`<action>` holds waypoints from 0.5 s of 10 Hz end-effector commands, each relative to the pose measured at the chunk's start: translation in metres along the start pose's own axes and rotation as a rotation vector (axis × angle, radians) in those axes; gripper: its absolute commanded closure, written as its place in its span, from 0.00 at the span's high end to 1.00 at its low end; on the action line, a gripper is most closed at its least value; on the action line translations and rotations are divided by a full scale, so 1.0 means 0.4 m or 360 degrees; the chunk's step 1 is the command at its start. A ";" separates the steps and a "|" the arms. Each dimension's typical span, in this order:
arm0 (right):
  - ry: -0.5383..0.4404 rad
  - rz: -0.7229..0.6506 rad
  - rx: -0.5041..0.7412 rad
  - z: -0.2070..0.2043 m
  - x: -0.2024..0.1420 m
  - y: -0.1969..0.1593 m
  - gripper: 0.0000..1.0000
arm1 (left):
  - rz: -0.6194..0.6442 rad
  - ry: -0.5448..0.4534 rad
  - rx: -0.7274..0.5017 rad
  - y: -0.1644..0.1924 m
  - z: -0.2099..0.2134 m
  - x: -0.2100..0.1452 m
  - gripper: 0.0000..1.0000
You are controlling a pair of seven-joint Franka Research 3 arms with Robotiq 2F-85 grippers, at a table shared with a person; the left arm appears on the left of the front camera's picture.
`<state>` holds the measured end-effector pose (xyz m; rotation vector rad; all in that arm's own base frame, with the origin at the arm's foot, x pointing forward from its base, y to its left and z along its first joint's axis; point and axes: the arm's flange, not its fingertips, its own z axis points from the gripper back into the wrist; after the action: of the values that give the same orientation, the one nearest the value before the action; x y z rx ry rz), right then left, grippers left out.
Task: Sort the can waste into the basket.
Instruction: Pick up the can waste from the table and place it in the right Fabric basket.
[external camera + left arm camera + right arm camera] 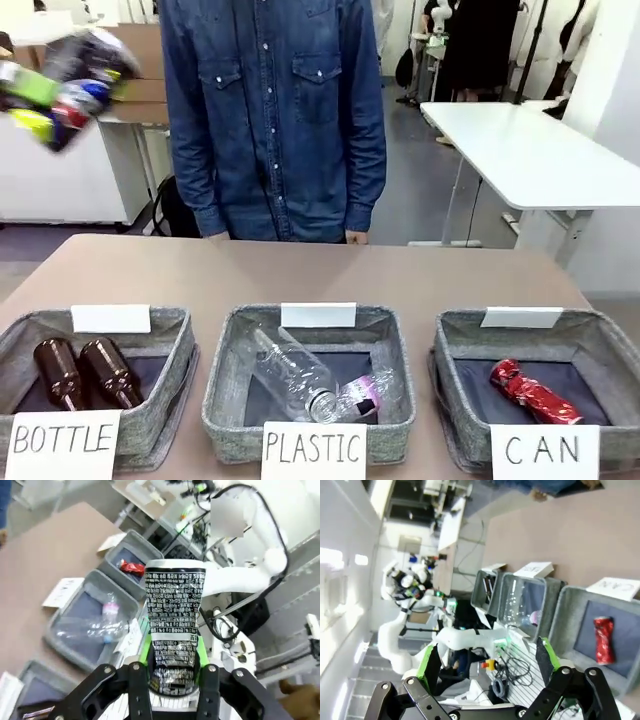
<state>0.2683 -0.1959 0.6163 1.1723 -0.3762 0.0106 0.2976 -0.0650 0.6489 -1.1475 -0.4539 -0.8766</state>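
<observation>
Clamped between the green pads of my left hand (172, 672), the black and silver can (174, 625) stands upright in the grip, held high above the desk (300, 270) and the row of baskets. The red can (532, 392) already lies in the CAN basket (458, 330), on the robot's right end of the row. To do this step well I'd carry the can across above the PLASTIC basket (228, 345), centre it over the bare fabric beside the red can, come down inside the walls, then let go. My right hand (487, 662) hangs spread and empty up high, so I'd keep it clear of that crossing. The person's sleeves (205, 215) stay at the far desk edge, well apart from the baskets, leaving open room above them.
</observation>
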 end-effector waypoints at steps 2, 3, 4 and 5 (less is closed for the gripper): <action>-0.0199 -0.0210 -0.0043 0.243 -0.037 -0.102 1.00 | -0.0111 0.0093 -0.0023 -0.031 -0.308 0.049 0.00; -0.0288 -0.0243 -0.0049 0.306 -0.083 -0.142 1.00 | -0.0167 0.0174 -0.0021 -0.038 -0.436 0.049 0.00; -0.0349 -0.0295 -0.0018 0.355 -0.133 -0.184 1.00 | -0.0233 0.0237 -0.0009 -0.038 -0.554 0.042 0.00; -0.0360 -0.0328 0.0050 0.390 -0.191 -0.221 1.00 | -0.0338 0.0213 0.0054 -0.032 -0.674 0.029 0.00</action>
<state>0.1803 -0.3470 0.5741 1.2077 -0.4593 -0.3298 0.2484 -0.2966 0.5805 -1.0291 -0.4066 -1.0911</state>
